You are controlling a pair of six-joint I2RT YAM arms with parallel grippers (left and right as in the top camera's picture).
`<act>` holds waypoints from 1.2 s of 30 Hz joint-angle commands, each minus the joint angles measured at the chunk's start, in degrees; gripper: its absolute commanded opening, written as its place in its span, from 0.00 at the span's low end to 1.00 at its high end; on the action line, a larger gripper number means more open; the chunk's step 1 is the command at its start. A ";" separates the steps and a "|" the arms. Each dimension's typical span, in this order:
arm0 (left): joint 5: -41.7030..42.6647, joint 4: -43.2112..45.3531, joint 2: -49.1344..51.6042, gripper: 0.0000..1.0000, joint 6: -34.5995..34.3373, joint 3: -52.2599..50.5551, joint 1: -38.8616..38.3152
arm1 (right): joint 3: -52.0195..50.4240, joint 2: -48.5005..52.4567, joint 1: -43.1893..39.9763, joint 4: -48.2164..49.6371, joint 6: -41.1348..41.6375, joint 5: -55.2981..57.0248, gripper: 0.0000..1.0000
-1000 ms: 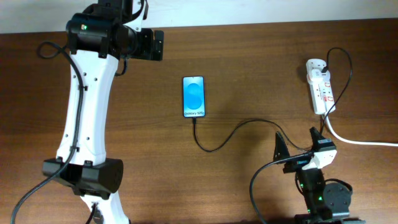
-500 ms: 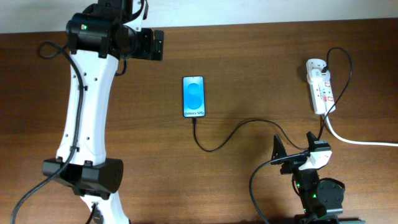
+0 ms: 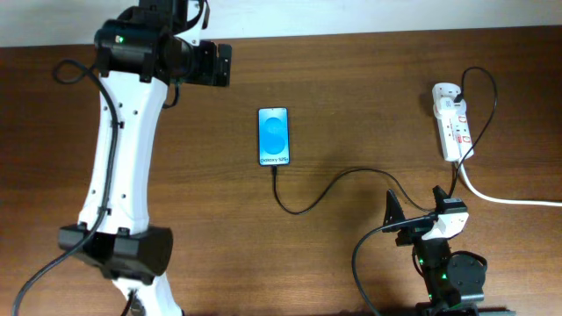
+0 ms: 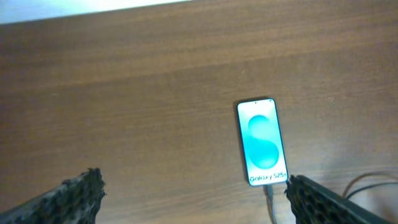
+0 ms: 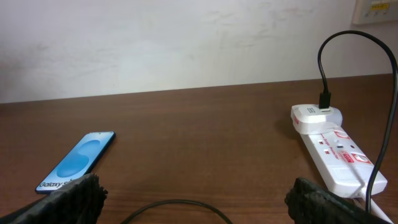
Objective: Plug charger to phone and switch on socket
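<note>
The phone (image 3: 273,136) lies screen up mid-table, its blue screen lit. The charger (image 3: 327,186), a thin black cable, meets the phone's bottom edge and curves right to a black plug on the socket (image 3: 453,123), a white power strip at the right. My left gripper (image 3: 216,63) is open and empty, above the table to the far left of the phone. In the left wrist view the phone (image 4: 262,142) and cable tip (image 4: 271,198) show between its open fingers (image 4: 199,204). My right gripper (image 3: 419,204) is open and empty near the front edge. Its view shows its open fingers (image 5: 199,208), the phone (image 5: 78,160), the charger (image 5: 180,205) and the socket (image 5: 333,155).
The socket's thick white cord (image 3: 509,200) runs off the right edge of the table. A pale wall stands behind the table, with a wall outlet (image 5: 376,9) at the far right. The left arm's white body (image 3: 118,158) spans the left side.
My right gripper drew back a little toward the front edge a second ago and has held still since. The left arm, phone, cable and socket have not moved.
</note>
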 commanded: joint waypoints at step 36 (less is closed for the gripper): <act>-0.50 72.41 -113.26 0.99 14.23 -133.72 9.07 | -0.50 -0.63 0.61 -0.04 0.28 1.11 0.98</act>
